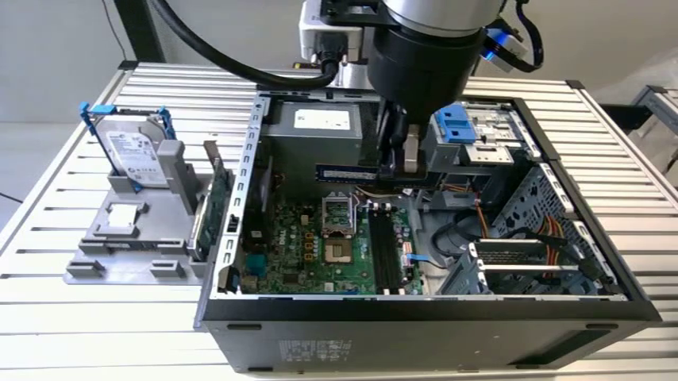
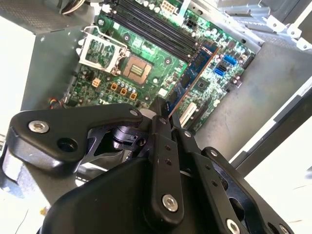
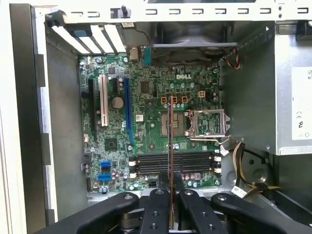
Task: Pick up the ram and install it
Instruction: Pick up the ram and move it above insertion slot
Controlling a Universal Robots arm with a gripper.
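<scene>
At the exterior view's centre, the gripper (image 1: 407, 167) clamps its fingers on the ram (image 1: 344, 171), held over the open computer case (image 1: 424, 316) (motherboard (image 1: 317, 255) exposed) on a slatted metal table (image 1: 48, 208); grey wall (image 1: 53, 48) behind.

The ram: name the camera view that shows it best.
The second wrist view: the ram shows its blue face and chips, clamped in the tool above the motherboard. The first wrist view shows it edge-on, a thin line; the exterior view shows a blue strip partly behind the tool.
</scene>
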